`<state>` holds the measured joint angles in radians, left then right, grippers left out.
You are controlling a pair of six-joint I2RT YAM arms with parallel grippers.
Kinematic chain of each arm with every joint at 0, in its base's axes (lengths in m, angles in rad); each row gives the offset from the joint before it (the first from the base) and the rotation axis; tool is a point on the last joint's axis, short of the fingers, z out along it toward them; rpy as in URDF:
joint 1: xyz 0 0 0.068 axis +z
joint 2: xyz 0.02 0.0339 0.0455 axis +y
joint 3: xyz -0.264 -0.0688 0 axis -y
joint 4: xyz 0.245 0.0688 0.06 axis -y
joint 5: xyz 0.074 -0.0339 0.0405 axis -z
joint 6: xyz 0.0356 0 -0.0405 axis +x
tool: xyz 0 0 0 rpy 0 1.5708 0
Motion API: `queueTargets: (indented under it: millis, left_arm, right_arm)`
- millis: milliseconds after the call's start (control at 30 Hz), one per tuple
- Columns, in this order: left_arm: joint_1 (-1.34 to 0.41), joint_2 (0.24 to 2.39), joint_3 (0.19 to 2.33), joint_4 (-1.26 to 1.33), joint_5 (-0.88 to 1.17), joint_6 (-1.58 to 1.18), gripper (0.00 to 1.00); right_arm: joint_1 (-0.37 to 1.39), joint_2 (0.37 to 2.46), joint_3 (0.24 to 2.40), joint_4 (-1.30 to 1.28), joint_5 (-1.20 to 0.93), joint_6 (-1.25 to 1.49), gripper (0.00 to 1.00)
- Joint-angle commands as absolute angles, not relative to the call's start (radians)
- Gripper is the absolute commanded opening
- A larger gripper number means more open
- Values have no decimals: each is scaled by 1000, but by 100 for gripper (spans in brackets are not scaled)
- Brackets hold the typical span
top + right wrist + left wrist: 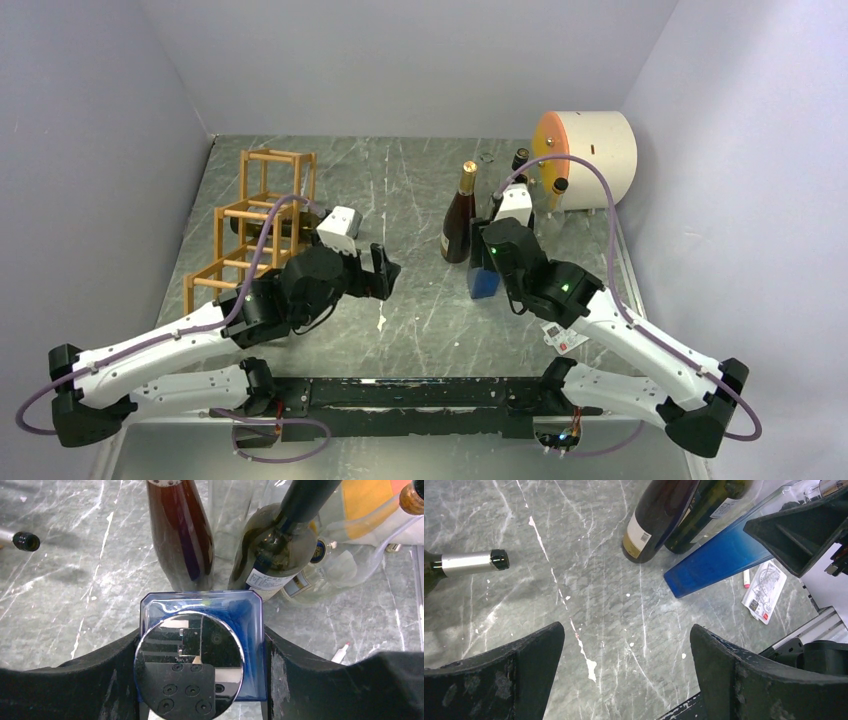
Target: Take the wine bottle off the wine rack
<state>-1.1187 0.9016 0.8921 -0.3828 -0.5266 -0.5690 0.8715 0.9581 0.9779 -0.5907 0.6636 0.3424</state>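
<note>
Along the left edge of the tabletop (420, 190) stands the wine rack (238, 212); the wine bottle (469, 563) lies inside, neck toward the centre. Our nearer left tool (626, 629) gapes empty beside that neck; the right tool (200, 640) clamps a blue bottle (483, 282).

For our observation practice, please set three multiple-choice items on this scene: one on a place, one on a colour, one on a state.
1. Where does the wine bottle lie? A on the table; B in the wine rack; C in a gripper.
2. What colour is the square bottle that the right gripper holds? A green; B red; C blue.
3. The left gripper is: A open and empty; B shut on a bottle; C shut on nothing.
Key: 1 B, its body lies between the rack's bars; 2 C, its glass is blue; 3 A, its jaws stand wide apart, nothing between.
</note>
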Motion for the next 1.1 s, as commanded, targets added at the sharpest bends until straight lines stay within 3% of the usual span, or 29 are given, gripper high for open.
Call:
queueTargets:
  millis: [0, 267, 600, 733, 800, 1067]
  left_arm:
    - [-1090, 901, 940, -427, -481, -558, 99]
    - [-984, 922, 1036, -501, -425, -479, 99]
    - [-916, 950, 1112, -509, -390, -417, 99]
    - [-861, 969, 1155, -519, -332, -387, 99]
    - [-828, 975, 1183, -528, -327, -377, 99]
    - [-637, 988, 1381, -541, -338, -240, 99]
  right_arm:
    - [869, 951, 953, -481, 690, 369, 0]
    - [865, 956, 934, -515, 694, 417, 49]
    - [864, 955, 996, -608, 723, 444, 77]
    - [863, 928, 1052, -648, 725, 440, 95]
    - [862, 908, 1068, -654, 723, 424, 99]
    - [862, 886, 1293, -748, 739, 333, 100]
